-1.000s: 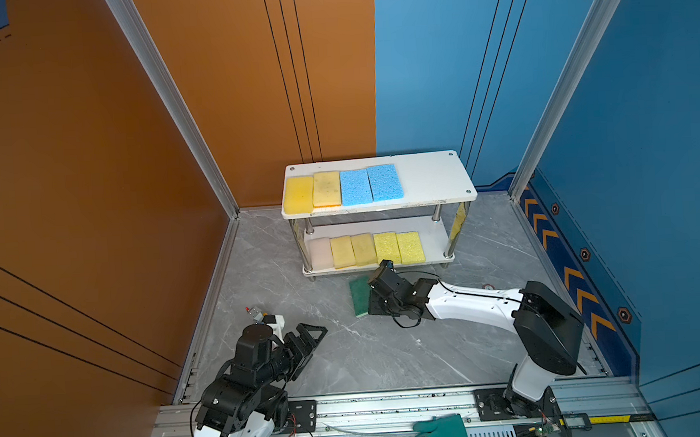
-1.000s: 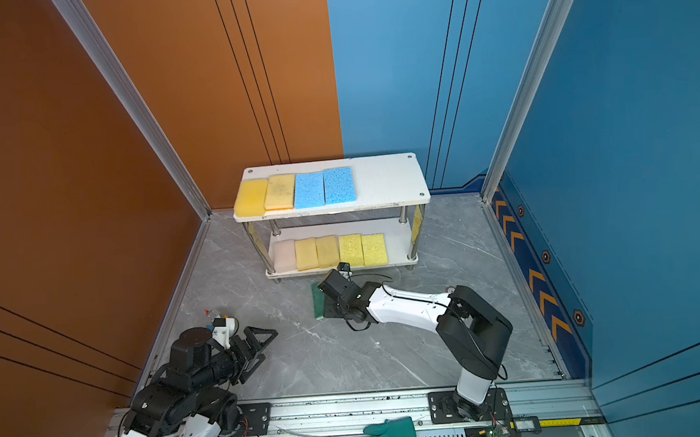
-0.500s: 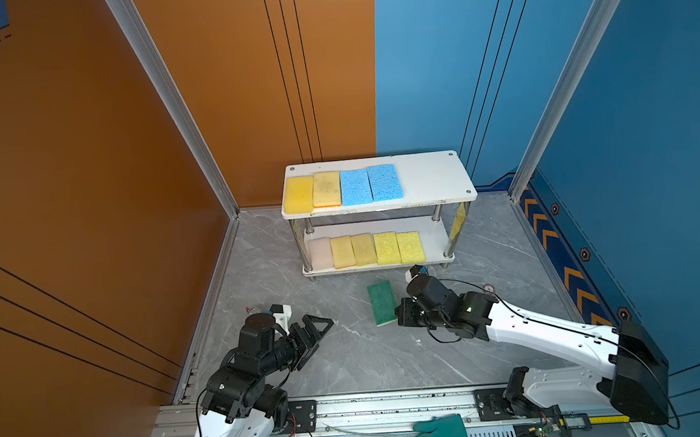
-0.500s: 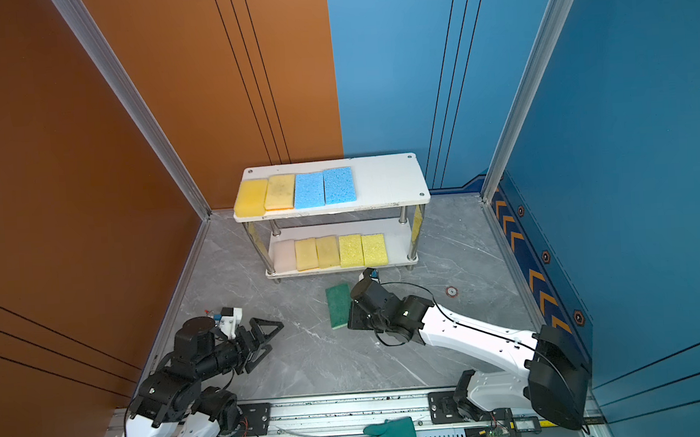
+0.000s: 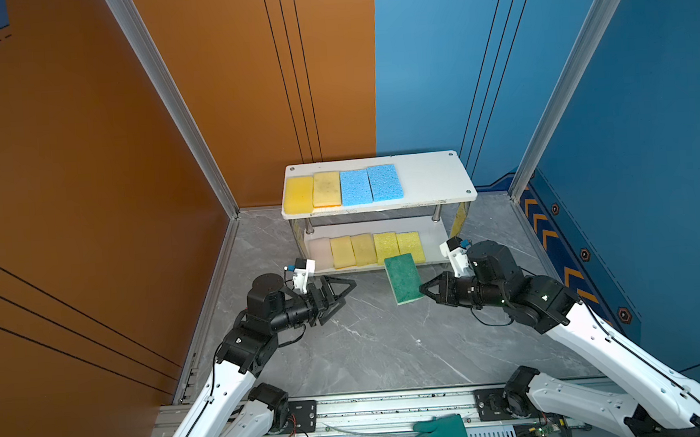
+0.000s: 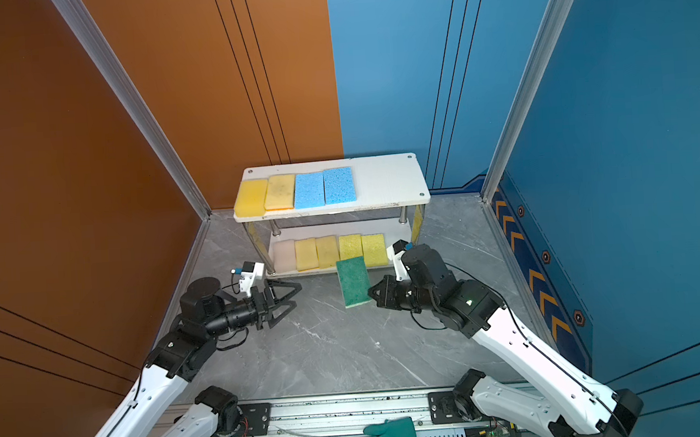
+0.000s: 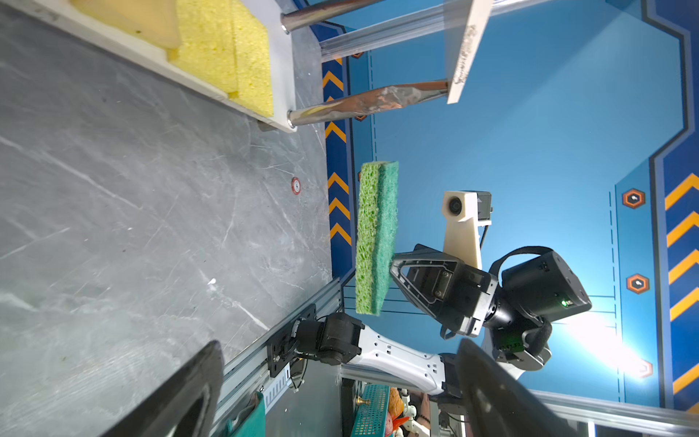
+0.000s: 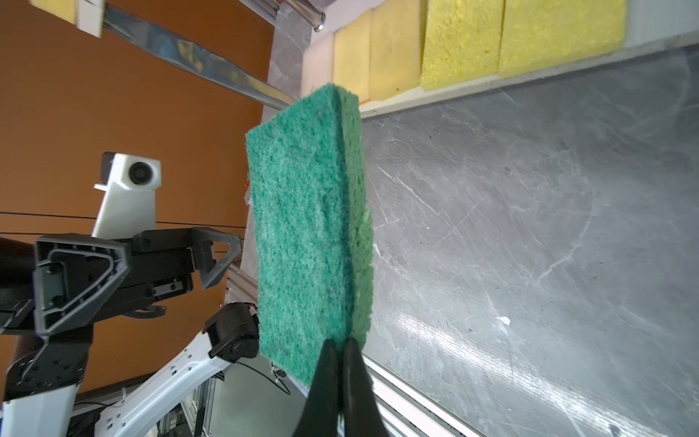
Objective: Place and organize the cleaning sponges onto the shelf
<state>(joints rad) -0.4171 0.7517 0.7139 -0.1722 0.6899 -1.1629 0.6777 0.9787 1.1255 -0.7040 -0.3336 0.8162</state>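
Observation:
A dark green sponge [image 5: 403,278] [image 6: 353,281] hangs above the floor in front of the shelf's lower tier, pinched at one long side by my right gripper [image 5: 421,289] [image 8: 339,342], which is shut on it. The right wrist view shows its scouring face [image 8: 306,234]; the left wrist view shows its edge [image 7: 376,238]. My left gripper [image 5: 346,293] [image 7: 340,348] stands open and empty to the left, pointing at the sponge. The shelf [image 5: 433,177] [image 6: 383,180] carries two yellow and two light blue sponges on top, and a pale pink-beige one beside several yellow ones below.
A teal-green rubber glove [image 5: 442,432] lies on the front metal rail [image 5: 385,409]. An orange wall closes the left side and a blue wall the right; the back is orange on the left and blue on the right. A small red round sticker [image 7: 295,185] is on the grey floor.
The right gripper has lifted the green sponge off the floor and carried it right, toward the shelf's front. The left arm has reached forward from the front left toward the middle, jaws open.

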